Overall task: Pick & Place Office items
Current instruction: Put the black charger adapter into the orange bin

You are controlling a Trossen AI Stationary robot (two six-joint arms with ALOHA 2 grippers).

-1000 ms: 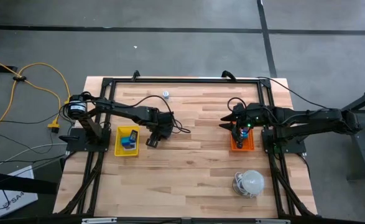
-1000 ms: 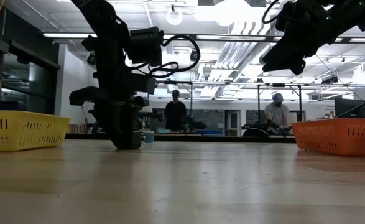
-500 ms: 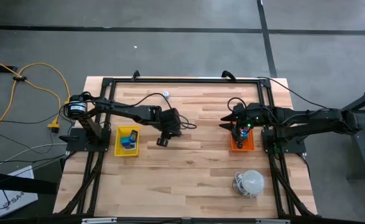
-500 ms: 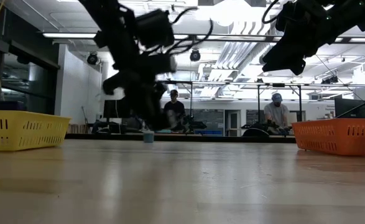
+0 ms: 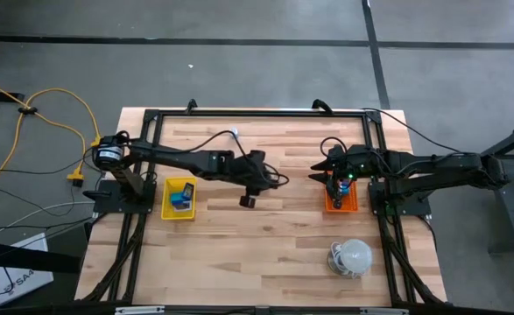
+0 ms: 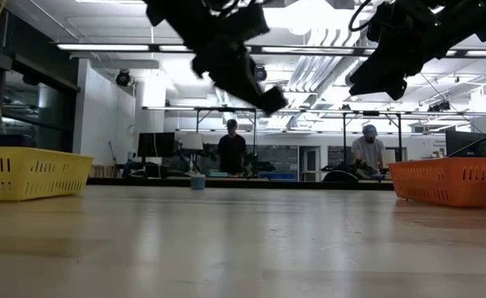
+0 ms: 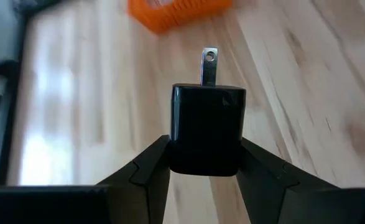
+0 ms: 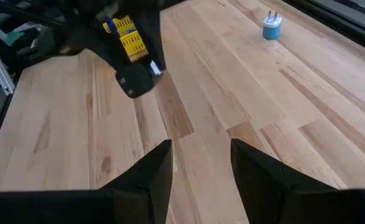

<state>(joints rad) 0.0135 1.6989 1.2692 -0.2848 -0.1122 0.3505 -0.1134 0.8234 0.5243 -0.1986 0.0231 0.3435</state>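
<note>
My left gripper (image 5: 248, 200) hangs over the middle of the table, shut on a small black block (image 7: 207, 129) with a silver prong (image 7: 209, 65). It shows high up in the low view (image 6: 267, 99) and, farther off, in the right wrist view (image 8: 134, 81). My right gripper (image 5: 334, 182) is open (image 8: 201, 169) and waits above the orange tray (image 5: 341, 202). The yellow tray (image 5: 179, 199) holds blue and black pieces. A small light-blue plug (image 5: 234, 133) stands on its base near the far edge, prongs up (image 8: 271, 26). My left gripper pinches the black block between its two fingers, one on each side wall (image 7: 177, 140). The prong end points away from the gripper. The block is lifted clear of the table (image 6: 269, 101), and the fingers slant down toward the table's right side.
A large white dome with a coiled cable (image 5: 353, 256) sits near the right near corner. The black frame rails (image 5: 257, 112) run along the table's edges. Bare wood (image 5: 274, 245) lies between the two trays. People stand far behind the table (image 6: 231, 149).
My left gripper has risen from table level beside the yellow tray and swung toward the table's right, to the middle. It stays shut on the black block, which is now lifted clear. The right arm has kept still.
</note>
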